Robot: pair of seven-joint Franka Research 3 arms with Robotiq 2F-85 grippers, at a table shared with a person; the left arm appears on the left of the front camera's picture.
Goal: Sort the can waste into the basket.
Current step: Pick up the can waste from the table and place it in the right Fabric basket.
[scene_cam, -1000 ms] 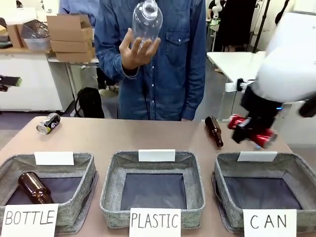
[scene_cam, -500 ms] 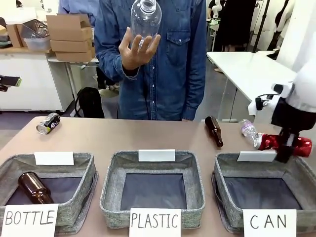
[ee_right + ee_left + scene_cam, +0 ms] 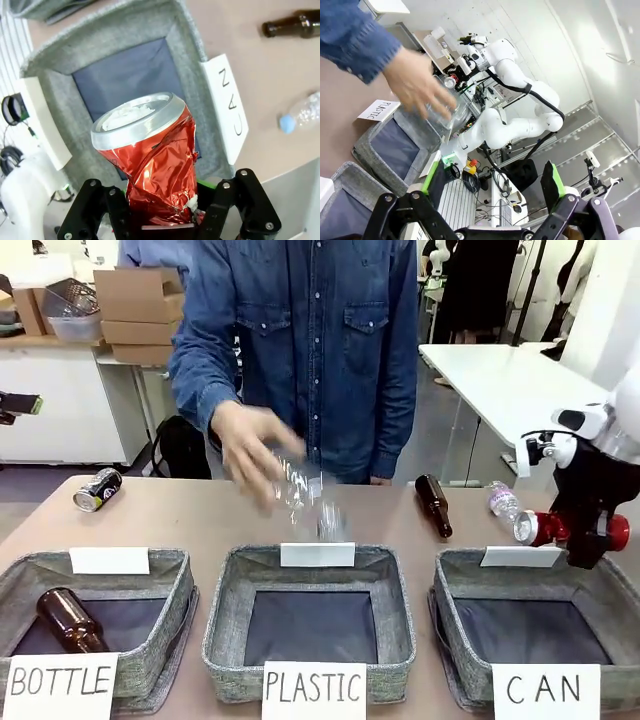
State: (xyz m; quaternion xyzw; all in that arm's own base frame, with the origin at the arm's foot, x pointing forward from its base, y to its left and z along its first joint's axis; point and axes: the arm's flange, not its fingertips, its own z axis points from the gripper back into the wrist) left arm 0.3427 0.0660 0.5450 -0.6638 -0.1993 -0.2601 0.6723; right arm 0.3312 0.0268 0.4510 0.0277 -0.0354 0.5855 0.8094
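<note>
1. My right claw (image 3: 165,202) has the red can (image 3: 150,155) between its fingers. The can's crumpled foot covers the pads, so I cannot tell if they press it or stand loose.
2. From the front, the can's long axis is about level, with one silver end toward my left. It hangs over the basket (image 3: 600,578), near the far rim, where a card (image 3: 227,107) reads "CAN".
3. My left claw (image 3: 492,175) is spread wide, with nothing in it.
4. A small clear bottle (image 3: 503,502) lies behind, partly hidden by the red can.
5. The dark can (image 3: 98,490) lies slanted at the table's (image 3: 200,520) far left, well apart from the basket.
6. The person's hand (image 3: 250,455) and its clear bottle (image 3: 305,495) are blurred.
</note>
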